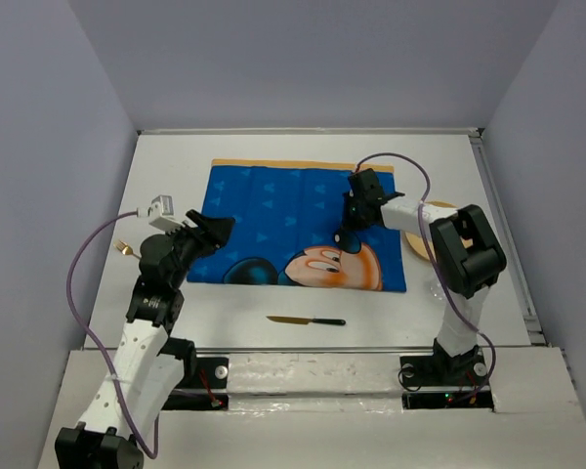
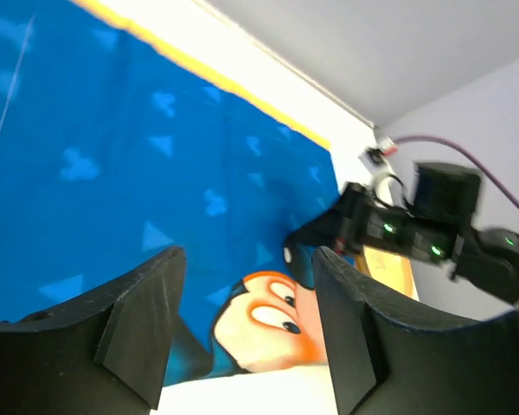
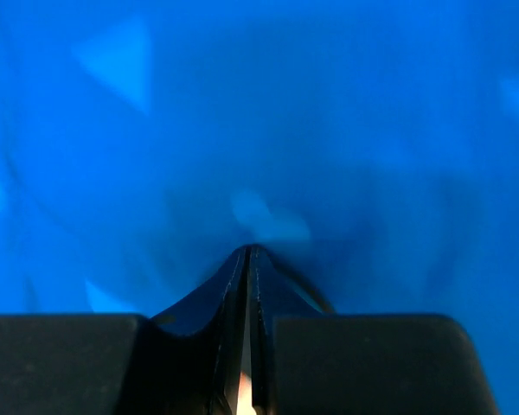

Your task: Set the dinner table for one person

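The white dinner table [image 1: 166, 166] carries a blue Mickey Mouse placemat [image 1: 273, 210], lying flat. My right gripper [image 1: 343, 238] is shut with its tips down on the placemat beside Mickey's face; in the right wrist view the tips [image 3: 249, 249] pinch a small pucker of the blue cloth [image 3: 346, 130]. My left gripper [image 1: 221, 227] is open and empty, held over the placemat's left edge. In the left wrist view the open fingers [image 2: 246, 259] frame Mickey's face [image 2: 264, 324], with the right arm [image 2: 415, 233] beyond.
A knife [image 1: 306, 320] with a gold blade and black handle lies on the table in front of the placemat. A tan round plate [image 1: 422, 240] sits right of the placemat, partly under the right arm. A small gold utensil [image 1: 124, 250] lies at the far left.
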